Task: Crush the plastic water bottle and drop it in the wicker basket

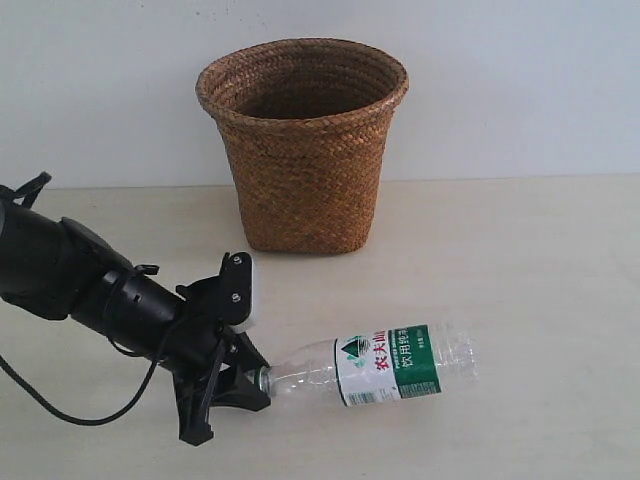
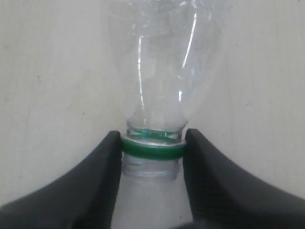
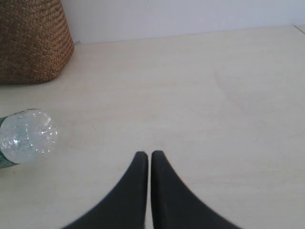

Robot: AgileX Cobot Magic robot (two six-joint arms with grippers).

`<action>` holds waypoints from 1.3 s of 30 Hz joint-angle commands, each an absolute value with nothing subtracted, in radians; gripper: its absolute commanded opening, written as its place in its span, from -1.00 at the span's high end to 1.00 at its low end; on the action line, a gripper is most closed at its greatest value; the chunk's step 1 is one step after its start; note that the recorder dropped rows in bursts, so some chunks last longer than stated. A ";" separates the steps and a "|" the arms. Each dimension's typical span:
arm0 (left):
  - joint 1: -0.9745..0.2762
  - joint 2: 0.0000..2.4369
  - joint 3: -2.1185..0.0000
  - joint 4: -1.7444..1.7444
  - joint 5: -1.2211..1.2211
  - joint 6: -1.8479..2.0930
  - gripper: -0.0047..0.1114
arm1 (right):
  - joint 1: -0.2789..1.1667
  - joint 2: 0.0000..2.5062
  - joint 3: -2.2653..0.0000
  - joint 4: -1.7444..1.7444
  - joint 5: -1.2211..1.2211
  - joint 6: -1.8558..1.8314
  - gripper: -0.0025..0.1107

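The plastic water bottle (image 1: 390, 365) lies on its side on the table, clear and uncrushed, with a green-and-white label. No cap shows on it: only a green ring sits above the bare threaded mouth. My left gripper (image 1: 258, 380) is shut on the bottle's neck (image 2: 152, 151), one finger on each side of that ring. The wicker basket (image 1: 305, 160) stands upright behind the bottle. In the right wrist view the bottle's base (image 3: 26, 136) and the basket's wall (image 3: 31, 43) show. My right gripper (image 3: 149, 155) is shut and empty.
The pale table (image 1: 520, 260) runs back to a white wall behind the basket. A black cable (image 1: 60, 410) trails from the left arm across the table's front left.
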State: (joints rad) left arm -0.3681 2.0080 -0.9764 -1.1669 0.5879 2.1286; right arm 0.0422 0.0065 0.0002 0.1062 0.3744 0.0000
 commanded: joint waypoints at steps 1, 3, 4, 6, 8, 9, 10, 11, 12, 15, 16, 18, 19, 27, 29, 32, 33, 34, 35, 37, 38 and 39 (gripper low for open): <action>-0.371 1.972 -0.978 -1.170 0.580 2.133 0.85 | 0.040 0.000 0.000 0.100 0.370 0.000 0.96; -0.371 1.962 -0.978 -1.146 0.580 2.125 0.85 | 0.040 0.000 0.000 0.100 0.370 0.000 0.96; -0.371 1.960 -0.978 -1.131 0.580 2.125 0.85 | 0.040 0.000 0.000 0.100 0.370 0.000 0.96; -0.371 1.960 -0.978 -1.112 0.580 2.125 0.85 | 0.040 0.000 0.000 0.100 0.370 0.000 0.96; -0.371 1.960 -0.978 -1.083 0.576 2.117 0.85 | 0.040 0.000 0.000 0.100 0.370 0.000 0.96; -0.371 1.960 -0.978 -1.063 0.576 2.104 0.85 | 0.040 0.000 0.000 0.100 0.370 0.000 0.96; -0.371 1.960 -0.978 -1.044 0.572 2.094 0.85 | 0.040 0.000 0.000 0.100 0.370 0.000 0.96; -0.371 1.960 -0.978 -1.023 0.572 2.081 0.85 | 0.040 0.000 0.000 0.100 0.370 0.000 0.96; -0.371 1.960 -0.978 -1.008 0.572 2.074 0.85 | 0.040 0.000 0.000 0.100 0.370 0.000 0.96; -0.371 1.960 -0.978 -0.951 0.572 2.033 0.85 | 0.040 0.000 0.000 0.100 0.370 0.000 0.96; -0.371 1.960 -0.978 -0.938 0.572 2.018 0.85 | 0.040 0.000 0.000 0.100 0.370 0.000 0.96; -0.371 1.960 -0.978 -0.922 0.572 2.006 0.85 | 0.040 0.000 0.000 0.100 0.370 0.000 0.96; -0.371 1.960 -0.978 -0.922 0.572 2.006 0.85 | 0.040 0.000 0.000 0.100 0.370 0.000 0.96; -0.371 1.888 -0.978 -0.922 0.572 2.006 0.85 | 0.040 0.000 0.000 0.100 0.370 0.000 0.96; -0.371 1.867 -0.978 -0.927 0.572 1.983 0.85 | 0.040 0.000 0.000 0.100 0.370 0.000 0.96; -0.371 1.861 -0.978 -0.925 0.570 1.953 0.85 | 0.040 0.000 0.000 0.100 0.370 0.000 0.96; -0.371 1.862 -0.978 -0.922 0.565 1.953 0.85 | 0.040 0.000 0.000 0.100 0.370 0.000 0.96; -0.371 1.862 -0.976 -0.922 0.557 1.953 0.85 | 0.040 0.000 0.000 0.100 0.370 0.000 0.96; -0.371 1.862 -0.972 -0.919 0.539 1.953 0.85 | 0.040 0.000 0.000 0.100 0.367 0.000 0.96; -0.371 1.862 -0.970 -0.896 0.510 1.938 0.85 | 0.040 0.000 0.000 0.100 0.353 0.000 0.96; -0.371 1.862 -0.970 -0.875 0.488 1.916 0.85 | 0.040 0.000 0.000 0.100 0.336 0.000 0.96; -0.371 1.862 -0.970 -0.853 0.474 1.888 0.85 | 0.040 0.000 0.000 0.100 0.297 0.000 0.96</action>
State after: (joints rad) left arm -0.3681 1.8695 -0.9744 -0.8934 0.5145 1.9446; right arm 0.0422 0.0065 0.0002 0.1062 0.3636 0.0000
